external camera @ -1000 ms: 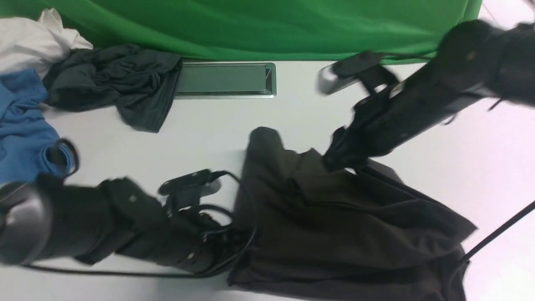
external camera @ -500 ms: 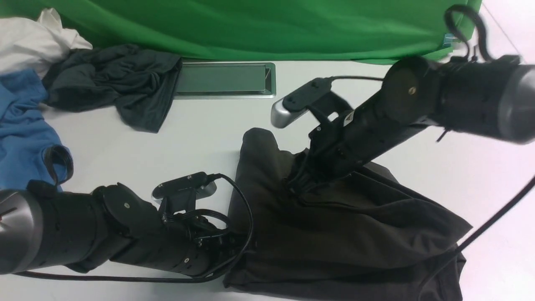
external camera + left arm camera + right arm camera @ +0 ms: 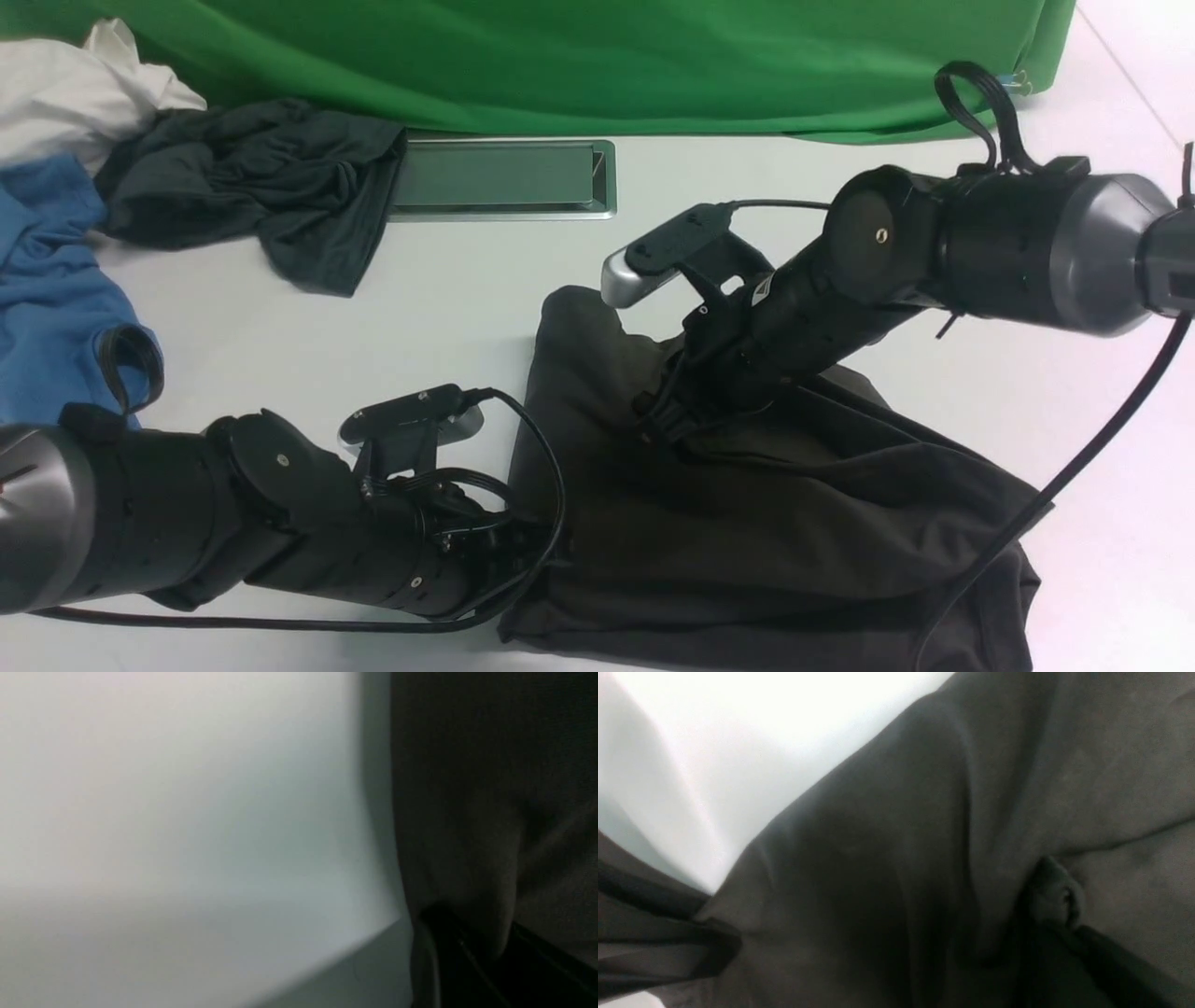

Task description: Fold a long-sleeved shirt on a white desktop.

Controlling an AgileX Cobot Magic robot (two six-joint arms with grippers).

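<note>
Long-sleeved shirt [image 3: 766, 532] lying bunched at centre-right of the white desktop [image 3: 448, 299]. The silver-framed cable hatch [image 3: 499, 177] is shut, with bare surface between it and the shirt. Grey [image 3: 271, 187], blue [image 3: 47, 280] and white [image 3: 65, 93] garments are heaped far left, well apart. Left gripper [image 3: 523, 551] is clamped on the shirt's left edge, right gripper [image 3: 658, 425] on an upper fold. Only the right wrist view shows the pinched tuft [image 3: 1057, 898].

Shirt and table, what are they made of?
The shirt looks like soft, matte cloth, maybe cotton: it crumples into loose folds and does not shine. The table looks hard, smooth and white, probably coated board or plastic: it lies flat with only a faint sheen.
</note>
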